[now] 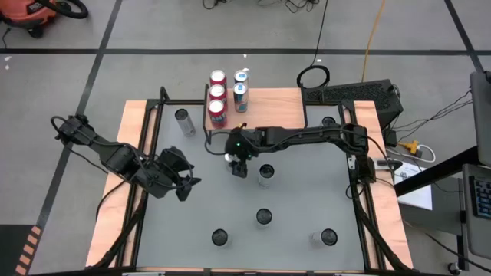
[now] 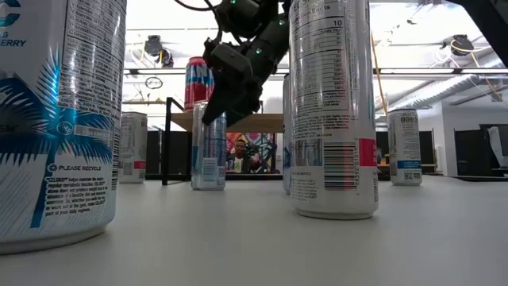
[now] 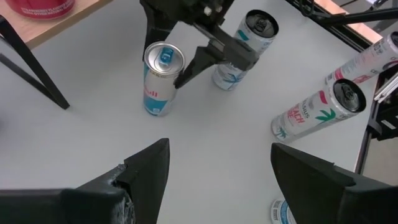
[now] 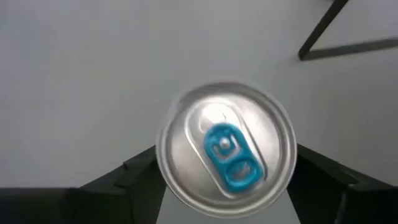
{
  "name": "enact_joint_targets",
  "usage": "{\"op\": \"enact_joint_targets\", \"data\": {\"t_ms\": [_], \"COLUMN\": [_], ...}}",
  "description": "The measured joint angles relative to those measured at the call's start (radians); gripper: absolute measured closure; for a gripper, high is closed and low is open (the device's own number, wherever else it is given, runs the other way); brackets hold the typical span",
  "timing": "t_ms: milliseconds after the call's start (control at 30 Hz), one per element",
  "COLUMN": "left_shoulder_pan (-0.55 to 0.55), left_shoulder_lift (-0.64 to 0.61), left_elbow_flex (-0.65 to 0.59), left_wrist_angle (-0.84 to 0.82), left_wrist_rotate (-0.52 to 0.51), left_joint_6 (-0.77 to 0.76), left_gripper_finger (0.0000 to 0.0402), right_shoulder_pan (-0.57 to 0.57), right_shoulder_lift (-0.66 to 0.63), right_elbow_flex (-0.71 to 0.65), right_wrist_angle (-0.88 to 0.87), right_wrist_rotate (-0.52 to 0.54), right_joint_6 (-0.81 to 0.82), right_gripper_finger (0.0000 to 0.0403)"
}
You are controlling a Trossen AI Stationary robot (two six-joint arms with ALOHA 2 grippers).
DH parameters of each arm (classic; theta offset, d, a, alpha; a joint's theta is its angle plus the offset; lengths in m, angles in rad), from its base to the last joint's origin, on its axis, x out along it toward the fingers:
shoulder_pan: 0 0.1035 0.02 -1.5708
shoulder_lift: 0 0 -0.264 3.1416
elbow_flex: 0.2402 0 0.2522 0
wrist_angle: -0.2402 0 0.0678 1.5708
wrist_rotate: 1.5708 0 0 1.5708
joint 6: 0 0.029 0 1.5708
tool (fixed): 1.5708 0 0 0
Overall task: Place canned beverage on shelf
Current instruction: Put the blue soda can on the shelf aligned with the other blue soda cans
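Silver-topped, with a blue tab, the can (image 4: 225,148) stands upright on the grey table (image 1: 307,199) just in front of the shelf (image 1: 265,102). The right gripper (image 1: 237,164) hangs directly above it, fingers spread either side without clamping, hiding most of it from overhead. The left gripper (image 1: 182,182) waits nearby, fingers apart.
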Motion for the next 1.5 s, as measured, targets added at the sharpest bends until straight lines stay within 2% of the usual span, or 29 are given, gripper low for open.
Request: {"op": "enact_joint_targets", "data": {"t_ms": [567,733,933,1133,1300,1500], "left_shoulder_pan": [0.0,0.0,0.0,0.0,0.018,0.057], "left_shoulder_lift": [0.046,0.046,0.046,0.045,0.045,0.045], "left_elbow_flex": [0.0,0.0,0.011,0.054,0.093,0.11], "left_wrist_angle": [0.019,0.025,0.059,0.172,0.292,0.384], "left_wrist_rotate": [-0.004,-0.023,-0.045,-0.101,-0.109,-0.128], "left_joint_6": [-0.053,-0.053,-0.052,0.061,0.229,0.334], "left_gripper_finger": [0.0123,0.0123,0.0123,0.0122,0.0089,0.0027], "right_shoulder_pan": [-0.001,0.0,-0.001,0.0,-0.001,-0.015], "right_shoulder_lift": [-0.007,-0.037,-0.104,-0.201,-0.276,-0.365], "right_elbow_flex": [0.0,0.0,0.0,0.001,0.001,0.001], "right_wrist_angle": [0.015,0.02,0.024,0.035,0.053,0.074], "right_wrist_rotate": [-0.051,-0.088,-0.176,-0.355,-0.44,-0.448], "right_joint_6": [-0.002,0.0,-0.003,-0.001,0.007,0.008], "right_gripper_finger": [0.0212,0.0216,0.0214,0.0213,0.0214,0.0213]}}
